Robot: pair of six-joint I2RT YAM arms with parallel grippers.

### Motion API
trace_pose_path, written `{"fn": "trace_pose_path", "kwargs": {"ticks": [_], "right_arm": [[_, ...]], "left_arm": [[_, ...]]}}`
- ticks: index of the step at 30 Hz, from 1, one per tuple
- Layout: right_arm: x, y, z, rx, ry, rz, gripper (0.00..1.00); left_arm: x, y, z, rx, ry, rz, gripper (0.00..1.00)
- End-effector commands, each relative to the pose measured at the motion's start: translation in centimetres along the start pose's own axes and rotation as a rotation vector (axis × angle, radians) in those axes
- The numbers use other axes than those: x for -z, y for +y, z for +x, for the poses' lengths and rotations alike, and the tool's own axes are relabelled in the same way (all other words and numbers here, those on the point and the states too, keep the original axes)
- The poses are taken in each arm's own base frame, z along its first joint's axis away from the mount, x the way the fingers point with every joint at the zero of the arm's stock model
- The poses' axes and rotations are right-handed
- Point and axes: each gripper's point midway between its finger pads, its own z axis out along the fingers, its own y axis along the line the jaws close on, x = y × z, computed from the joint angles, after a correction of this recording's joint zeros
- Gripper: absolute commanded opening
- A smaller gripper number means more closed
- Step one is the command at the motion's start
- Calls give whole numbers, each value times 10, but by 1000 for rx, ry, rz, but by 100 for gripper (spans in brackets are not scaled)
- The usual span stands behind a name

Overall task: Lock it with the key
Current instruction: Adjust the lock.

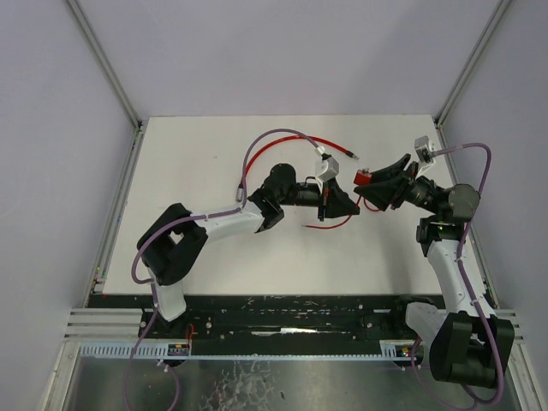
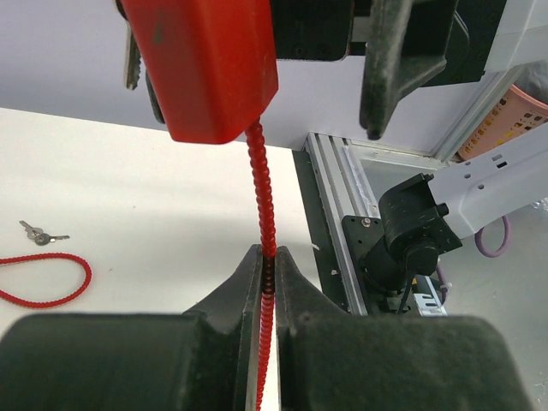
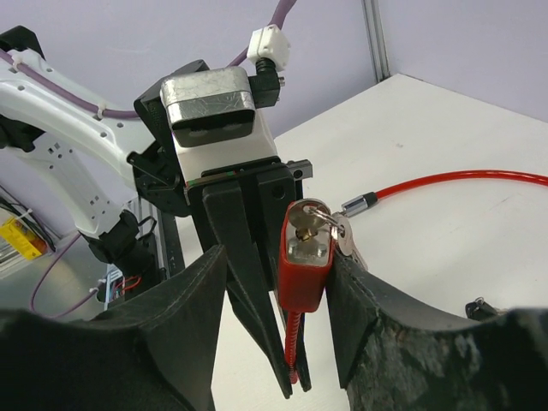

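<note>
The red padlock (image 3: pixel 304 276) is held upright on its red cable (image 3: pixel 294 342), with a key (image 3: pixel 306 219) in its top face and a second key (image 3: pixel 348 241) dangling from the ring. My left gripper (image 2: pixel 268 264) is shut on the cable just below the lock body (image 2: pixel 205 68). My right gripper (image 3: pixel 276 261) stands open around the lock. Its right finger (image 3: pixel 364 300) touches the lock's side and its left finger (image 3: pixel 193 300) stays clear of it. From above, both grippers (image 1: pixel 338 203) (image 1: pixel 378 184) meet at the lock (image 1: pixel 364 178) over the table's right half.
The cable's free metal end (image 3: pixel 360 204) lies on the white table, and the cable loops (image 1: pixel 282 137) toward the back. A spare key pair (image 2: pixel 38 234) lies on the table to the right. The aluminium rail (image 1: pixel 282 330) and the arm bases line the near edge.
</note>
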Motion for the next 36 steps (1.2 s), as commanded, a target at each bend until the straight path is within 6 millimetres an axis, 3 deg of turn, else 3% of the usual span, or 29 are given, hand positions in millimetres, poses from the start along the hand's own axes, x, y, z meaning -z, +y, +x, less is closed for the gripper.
{"fn": "trace_pose_path", "kwargs": {"ticks": [1, 7, 17, 25, 31, 36], "right_arm": [[-1, 8, -16, 68, -27, -13, 54], [-2, 3, -15, 52, -29, 1, 38], [-2, 1, -19, 53, -34, 12, 43], [3, -2, -26, 67, -45, 40, 51], [8, -8, -28, 57, -49, 72, 74], [18, -28, -32, 14, -58, 163, 87]], "left_arm": [[-4, 0, -16, -46, -30, 20, 0], [-5, 0, -14, -35, -21, 29, 0], [-10, 0, -6, -9, 19, 49, 0], [-11, 1, -5, 1, 29, 53, 0], [-11, 1, -7, 25, 32, 47, 0], [-6, 5, -12, 66, 30, 36, 0]]}}
